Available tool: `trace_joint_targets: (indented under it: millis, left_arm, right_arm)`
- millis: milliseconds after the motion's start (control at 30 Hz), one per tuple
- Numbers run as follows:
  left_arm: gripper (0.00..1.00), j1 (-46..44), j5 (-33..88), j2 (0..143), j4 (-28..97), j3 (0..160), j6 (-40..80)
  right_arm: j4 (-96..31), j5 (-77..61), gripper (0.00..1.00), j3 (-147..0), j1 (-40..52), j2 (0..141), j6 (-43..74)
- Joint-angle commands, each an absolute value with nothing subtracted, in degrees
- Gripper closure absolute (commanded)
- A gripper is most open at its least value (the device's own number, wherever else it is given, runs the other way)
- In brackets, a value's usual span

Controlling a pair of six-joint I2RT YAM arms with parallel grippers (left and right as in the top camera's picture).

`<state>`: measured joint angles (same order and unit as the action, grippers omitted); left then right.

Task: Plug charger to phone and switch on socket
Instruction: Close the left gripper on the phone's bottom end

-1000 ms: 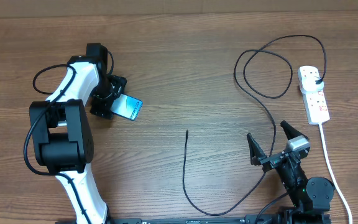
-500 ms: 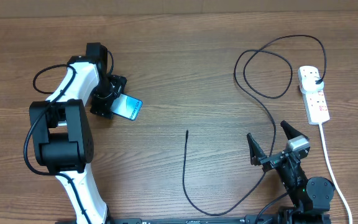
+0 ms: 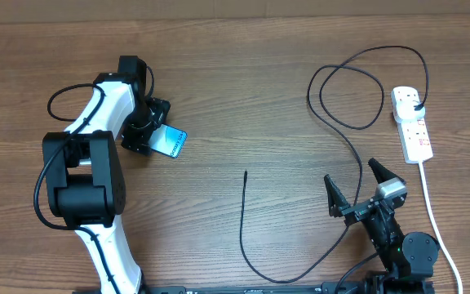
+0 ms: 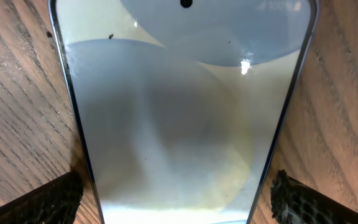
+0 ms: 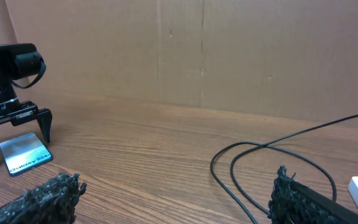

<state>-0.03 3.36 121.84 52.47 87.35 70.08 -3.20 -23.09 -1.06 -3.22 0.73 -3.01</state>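
Left pincer edged rightward, spread fingers apparently straddling the phone.

Wooden table — cardboard wall

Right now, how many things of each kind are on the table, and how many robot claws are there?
Phone: 1
Black charger cable: 1
White power strip: 1
Robot claws: 2, the left claw and the right claw
Total: 5
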Motion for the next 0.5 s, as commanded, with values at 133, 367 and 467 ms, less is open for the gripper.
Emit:
trace_joint_targets:
  millis: [133, 367, 467]
  left_arm:
    - [0.0, -0.51, 2.35, 122.54, 52.21, 86.39, 69.43]
    - [0.0, -0.51, 2.35, 122.54, 52.45, 86.35, 69.43]
    - [0.0, -0.51, 2.26, 122.54, 52.97, 86.35, 69.45]
  right_arm:
    - [-3.14, -22.52, 0.0, -0.45, -2.74, 0.16, -3.01]
    - [-3.16, -22.52, 0.0, -0.45, -2.74, 0.16, -3.01]
    - [-3.14, -22.52, 0.0, -0.45, -2.74, 0.16, -3.01]
